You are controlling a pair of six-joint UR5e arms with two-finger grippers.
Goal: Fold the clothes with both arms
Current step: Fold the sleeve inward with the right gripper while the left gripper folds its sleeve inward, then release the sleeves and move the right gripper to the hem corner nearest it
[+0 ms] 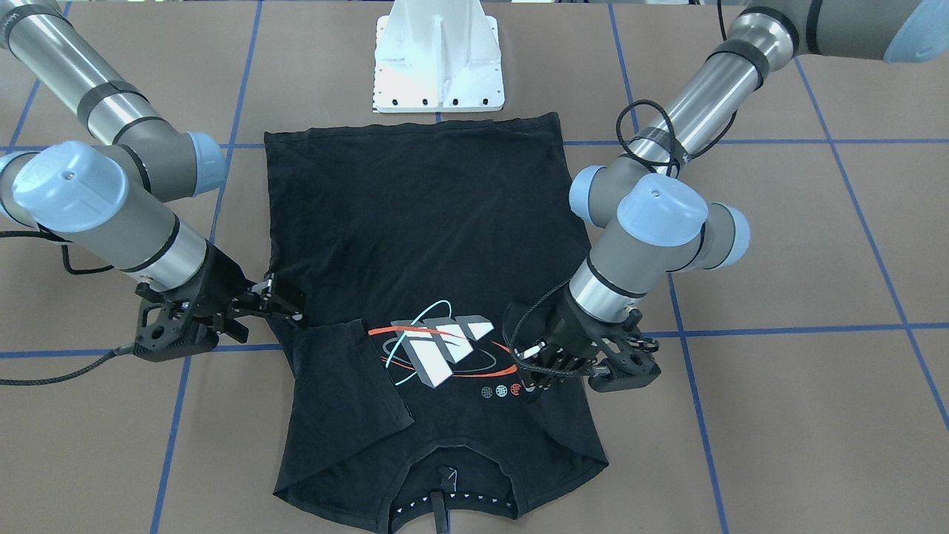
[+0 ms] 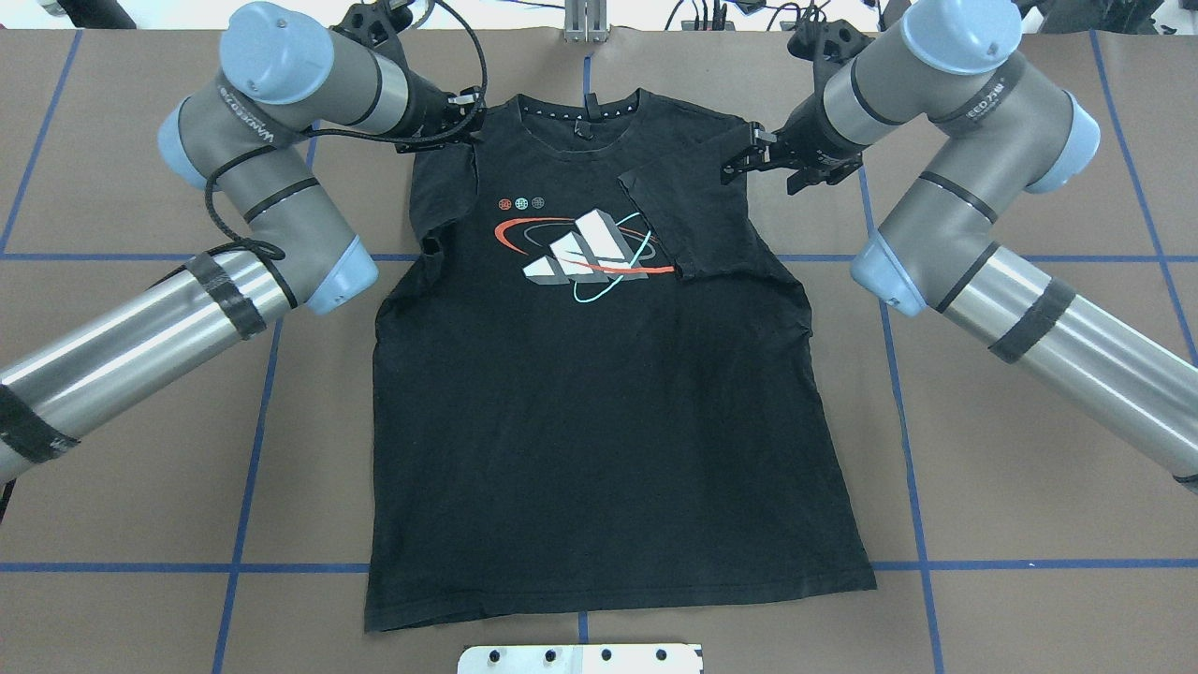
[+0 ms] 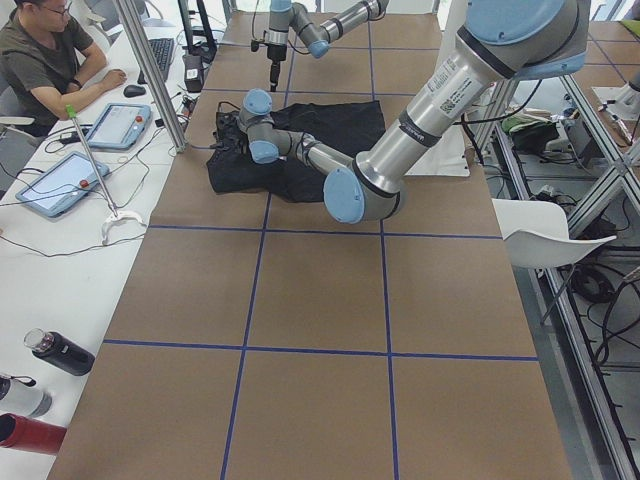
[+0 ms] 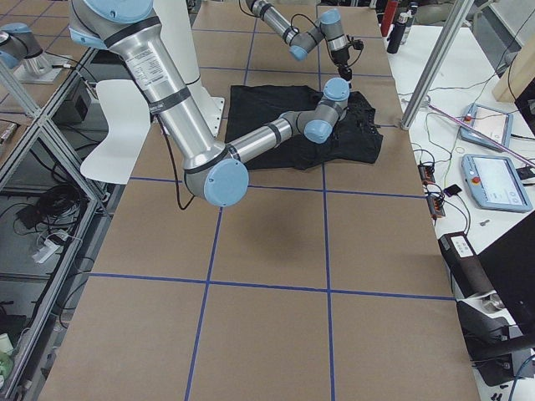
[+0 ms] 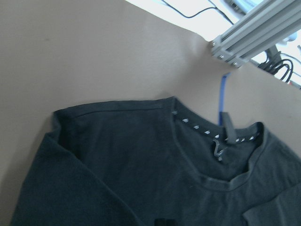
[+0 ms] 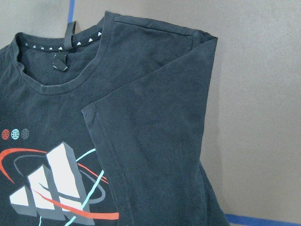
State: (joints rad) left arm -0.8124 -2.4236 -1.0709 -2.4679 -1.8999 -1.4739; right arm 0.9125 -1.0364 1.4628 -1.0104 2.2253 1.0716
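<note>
Bottles lie on the white side table at the left edge of the exterior left view, a dark one (image 3: 60, 352) and a red one (image 3: 28, 432); what they hold cannot be told.

Seen from overhead, the left arm (image 2: 140, 346) comes in low over the brown table (image 2: 1029, 524) from the left. It bends at the elbow and reaches across to the left shoulder of the T-shirt (image 2: 599, 402). The left tool (image 2: 463, 117) sits close over that shoulder. Its jaws are shut; whether they are pinching cloth cannot be told. The left sleeve (image 2: 440, 187) appears turned in over the chest, a little rumpled.

The black T-shirt lies flat mid-table, print up, with its collar (image 2: 580, 108) on the far side and its hem near the white pedestal base (image 2: 580, 658). The logo (image 2: 585, 253), grey-white blocks ringed by red and teal ovals, sits on the chest. The right sleeve (image 2: 683, 215) is folded inward and lies flat, covering the logo's right end.

The right tool (image 2: 744, 157) hovers at the outer edge of the right shoulder, just beside the fold. Its jaws are wide open with nothing between them. The right arm (image 2: 1029, 318) mirrors the left, bent at the elbow.
</note>
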